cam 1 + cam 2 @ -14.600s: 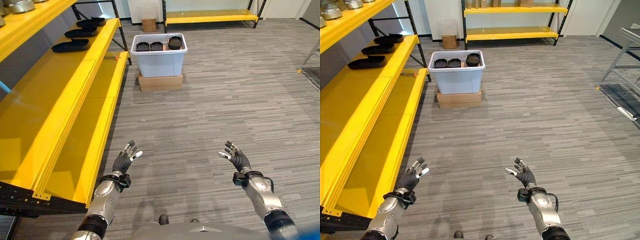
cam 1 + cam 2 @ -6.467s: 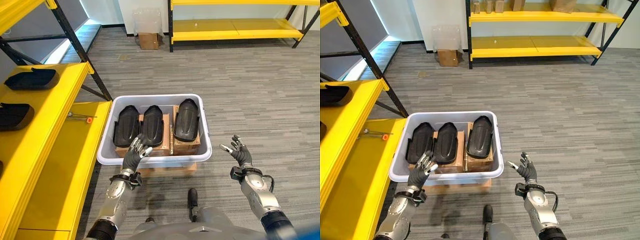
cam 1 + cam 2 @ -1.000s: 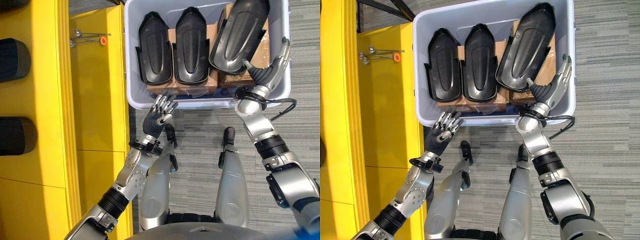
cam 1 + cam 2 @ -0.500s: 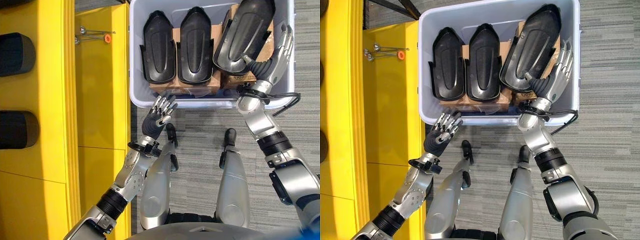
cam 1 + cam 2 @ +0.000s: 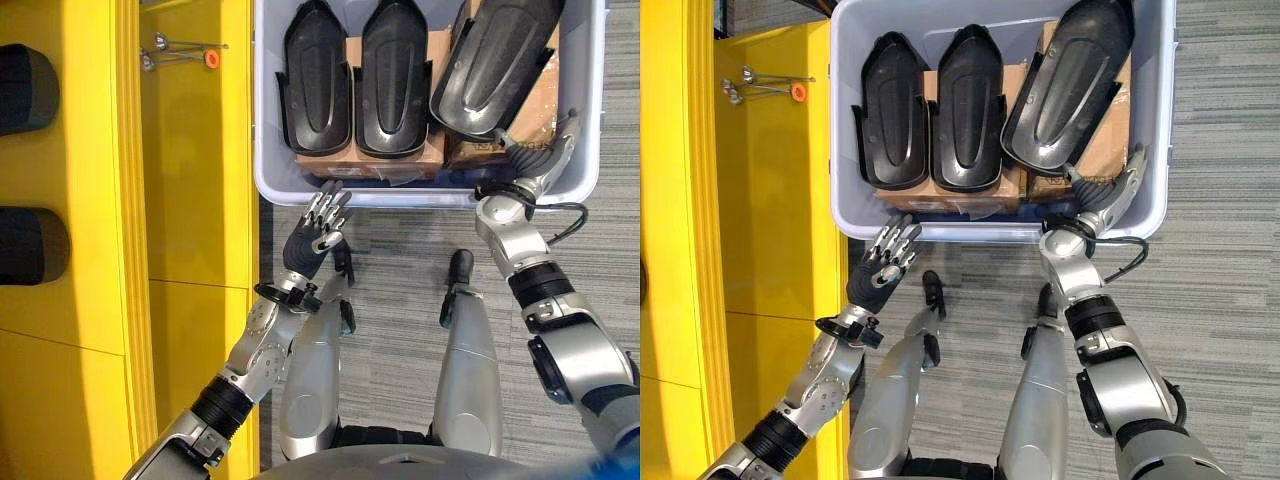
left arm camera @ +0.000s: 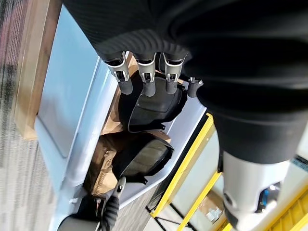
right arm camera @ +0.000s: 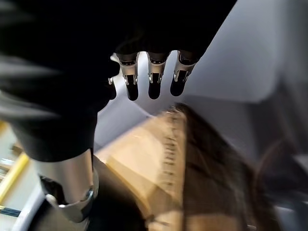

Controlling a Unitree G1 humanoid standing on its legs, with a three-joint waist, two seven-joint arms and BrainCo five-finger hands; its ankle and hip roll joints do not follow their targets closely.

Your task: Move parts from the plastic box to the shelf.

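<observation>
Parts, three black moulded shells, lie in our plastic box (image 5: 845,150) on cardboard boxes (image 5: 1110,135); the right-hand part (image 5: 1065,85) sits tilted, apart from the other two. Our right hand (image 5: 1110,195) reaches over the box's near rim just below that part's lower end, fingers (image 7: 153,79) straight; whether they touch it we cannot tell. Our left hand (image 5: 312,230) hovers outside the near rim, fingers spread, holding nothing. Beside the box runs the yellow shelf (image 5: 190,200).

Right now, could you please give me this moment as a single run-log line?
phase: reaching into plastic box | right hand: open, beside tilted black part | left hand: open, outside box rim | parts in box: three
</observation>
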